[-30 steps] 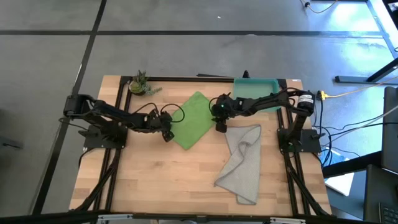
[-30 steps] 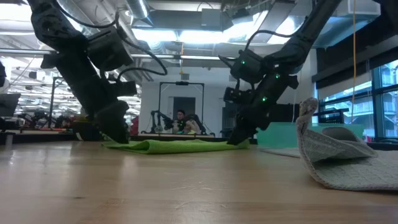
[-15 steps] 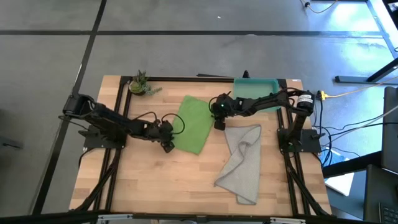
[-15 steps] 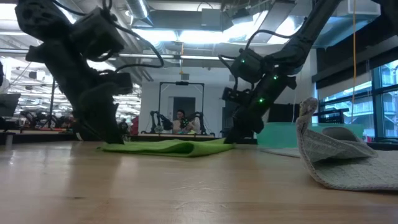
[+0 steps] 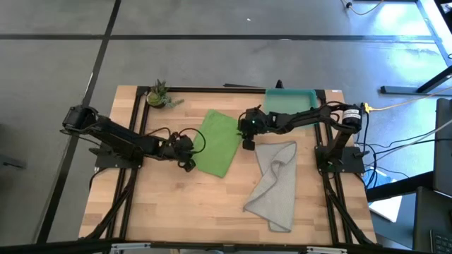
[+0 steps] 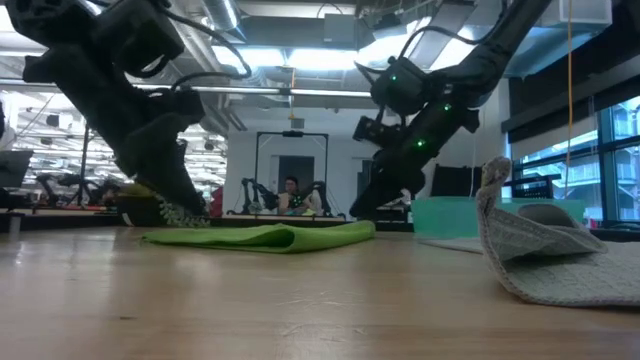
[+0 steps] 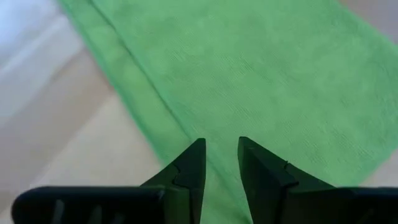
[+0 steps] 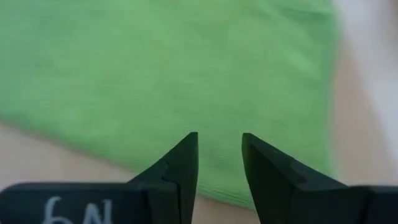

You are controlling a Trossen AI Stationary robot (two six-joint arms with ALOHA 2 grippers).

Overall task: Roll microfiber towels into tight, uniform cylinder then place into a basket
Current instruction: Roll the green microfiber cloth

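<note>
A: Where does the high view sit?
B: Above, facing down at a slant, far enough to take in the whole table (image 5: 176, 212) and both arms.
A: And the low one?
B: At tabletop height, looking level across the wood into the room behind.
A: The wrist cameras?
B: Each looks past its own fingers, very close over the green towel (image 7: 249, 81).
A: What do they share?
B: That towel shows in all four views.

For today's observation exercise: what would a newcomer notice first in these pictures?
The lime green towel lies flat at the table's middle, with the left gripper and right gripper at opposite edges, fingers parted. The grey towel lies crumpled on the right; the teal basket sits at the far edge.
</note>
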